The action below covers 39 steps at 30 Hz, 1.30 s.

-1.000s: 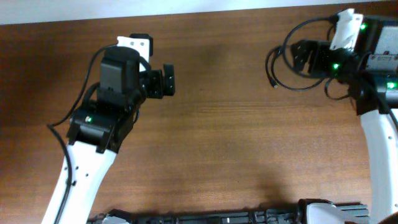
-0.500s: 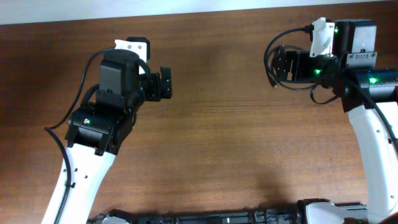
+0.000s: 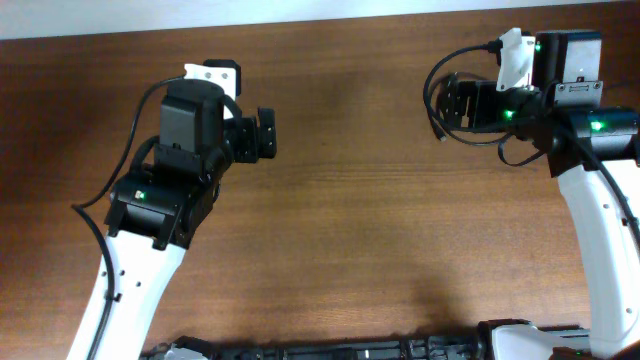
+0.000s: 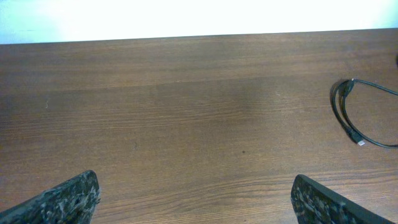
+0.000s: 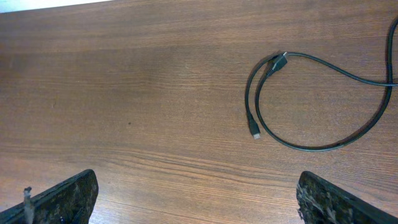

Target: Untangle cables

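A thin black cable (image 3: 432,108) lies in a loose loop on the wooden table at the far right, partly hidden under my right arm. In the right wrist view the cable (image 5: 251,102) curves from a plug near the top to a small plug end lower down, and it runs off the right edge. In the left wrist view the cable (image 4: 336,106) lies far off at the right. My right gripper (image 3: 455,103) (image 5: 199,202) is open and empty, above the table beside the loop. My left gripper (image 3: 262,133) (image 4: 196,205) is open and empty, far left of the cable.
The brown wooden table (image 3: 350,220) ends at a pale wall along the far edge. Dark equipment (image 3: 350,350) lines the near edge. Thicker black wires run along both arms.
My right arm has moved left, so its gripper now sits over the cable loop. It has held still for the last half second. The left arm barely moved.
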Tool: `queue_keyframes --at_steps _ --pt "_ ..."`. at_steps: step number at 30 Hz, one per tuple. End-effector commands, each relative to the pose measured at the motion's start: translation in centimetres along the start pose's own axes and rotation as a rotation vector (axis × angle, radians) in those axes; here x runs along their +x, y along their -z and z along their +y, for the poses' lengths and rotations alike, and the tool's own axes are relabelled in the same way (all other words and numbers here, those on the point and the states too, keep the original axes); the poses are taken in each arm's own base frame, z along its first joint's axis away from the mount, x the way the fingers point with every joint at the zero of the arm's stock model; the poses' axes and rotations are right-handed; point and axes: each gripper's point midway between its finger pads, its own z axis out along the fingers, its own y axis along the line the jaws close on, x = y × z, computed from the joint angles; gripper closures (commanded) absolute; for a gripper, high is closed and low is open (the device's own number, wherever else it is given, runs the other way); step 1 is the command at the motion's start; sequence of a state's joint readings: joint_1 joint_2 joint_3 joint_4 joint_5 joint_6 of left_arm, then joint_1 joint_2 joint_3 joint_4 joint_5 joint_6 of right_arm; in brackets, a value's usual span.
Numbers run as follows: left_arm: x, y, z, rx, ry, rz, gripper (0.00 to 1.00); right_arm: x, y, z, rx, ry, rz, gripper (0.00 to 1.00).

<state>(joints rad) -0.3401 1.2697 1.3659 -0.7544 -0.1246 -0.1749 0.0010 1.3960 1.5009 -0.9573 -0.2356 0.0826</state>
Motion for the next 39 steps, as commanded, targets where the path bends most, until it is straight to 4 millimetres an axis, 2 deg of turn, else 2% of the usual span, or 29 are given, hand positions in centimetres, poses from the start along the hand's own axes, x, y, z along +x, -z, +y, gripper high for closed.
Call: queue_keyframes --at_steps 1,23,31,34,39 --pt "-0.4 0.2 0.3 -0.012 -0.014 -0.011 0.01 -0.2 0.0 0.0 0.008 0.009 -0.005 0.00" --pt "-0.1 0.2 0.3 -0.013 -0.015 -0.001 0.01 -0.2 0.0 0.0 0.008 0.010 -0.004 0.00" --pt "3.4 0.5 1.0 -0.038 -0.034 0.141 0.01 -0.2 0.0 0.0 0.008 0.009 -0.005 0.00" --pt "3.9 0.9 1.1 -0.039 -0.034 0.146 0.01 -0.2 0.0 0.0 0.008 0.009 -0.005 0.00" --pt "6.9 0.9 1.6 -0.035 -0.031 0.126 0.01 -0.2 0.0 0.0 0.008 0.010 -0.004 0.00"
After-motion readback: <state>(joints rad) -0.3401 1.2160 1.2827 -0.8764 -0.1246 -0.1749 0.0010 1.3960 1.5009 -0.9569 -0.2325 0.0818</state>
